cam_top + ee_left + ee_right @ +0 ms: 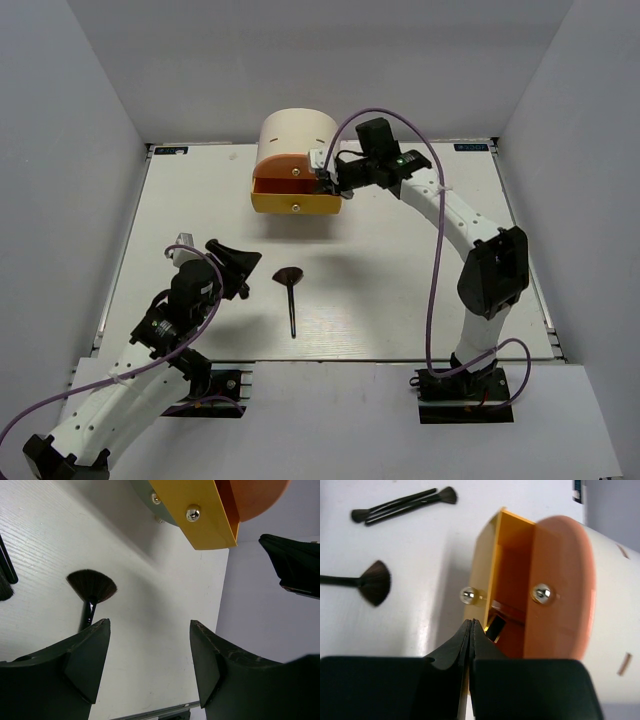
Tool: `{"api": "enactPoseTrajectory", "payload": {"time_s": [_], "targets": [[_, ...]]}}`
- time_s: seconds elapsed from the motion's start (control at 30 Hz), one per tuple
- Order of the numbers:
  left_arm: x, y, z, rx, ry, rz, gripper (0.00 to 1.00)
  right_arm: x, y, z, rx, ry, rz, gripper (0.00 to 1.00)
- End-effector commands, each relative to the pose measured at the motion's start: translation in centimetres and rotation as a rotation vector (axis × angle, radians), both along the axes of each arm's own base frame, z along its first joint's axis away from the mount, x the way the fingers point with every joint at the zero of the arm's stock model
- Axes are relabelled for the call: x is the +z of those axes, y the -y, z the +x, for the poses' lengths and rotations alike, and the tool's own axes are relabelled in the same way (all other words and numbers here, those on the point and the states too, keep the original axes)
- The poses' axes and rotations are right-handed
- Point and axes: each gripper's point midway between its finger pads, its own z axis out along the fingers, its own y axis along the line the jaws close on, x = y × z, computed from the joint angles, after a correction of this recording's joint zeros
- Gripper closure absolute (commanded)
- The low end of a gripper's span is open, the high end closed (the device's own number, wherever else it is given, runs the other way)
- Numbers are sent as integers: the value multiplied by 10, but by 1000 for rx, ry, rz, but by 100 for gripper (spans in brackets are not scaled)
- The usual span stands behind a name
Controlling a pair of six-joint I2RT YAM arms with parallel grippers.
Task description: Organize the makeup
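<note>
A black fan brush (290, 290) (91, 586) (372, 582) lies on the white table, bristles toward the box. My left gripper (250, 275) (150, 625) hovers just left of it, open and empty. Thin black brushes (402, 504) lie together farther off; in the top view my left arm hides them. My right gripper (327, 183) (471, 622) is shut on nothing, its tips at the front of the pulled-out yellow drawer (295, 203) (490, 570). Inside that drawer shows a black-and-gold lipstick (495, 625).
The round cream box (297, 130) (615, 605) stands at the back middle, with an orange drawer (285, 165) (560, 580) above the yellow one. White walls close in the table on three sides. The yellow drawer's front (200, 515) hangs above the left wrist view.
</note>
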Motion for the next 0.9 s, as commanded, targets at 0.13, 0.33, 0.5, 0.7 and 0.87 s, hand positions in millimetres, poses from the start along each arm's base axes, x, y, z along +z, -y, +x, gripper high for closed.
{"api": "enactPoseTrajectory", "payload": {"time_s": [0.13, 0.33, 0.5, 0.7, 0.87], "targets": [[1, 1, -1, -5, 7, -11, 26, -34, -21, -14, 78, -17, -121, 100], [2, 1, -1, 0, 10, -13, 26, -62, -30, 7, -72, 31, -200, 100], [1, 0, -1, 0, 7, -12, 26, -58, -35, 40, -270, 122, -175, 100], [-1, 1, 0, -2, 5, -12, 26, -55, -40, 66, -402, 200, -147, 100], [0, 2, 1, -2, 8, -14, 26, -58, -43, 83, -472, 224, -161, 100]]}}
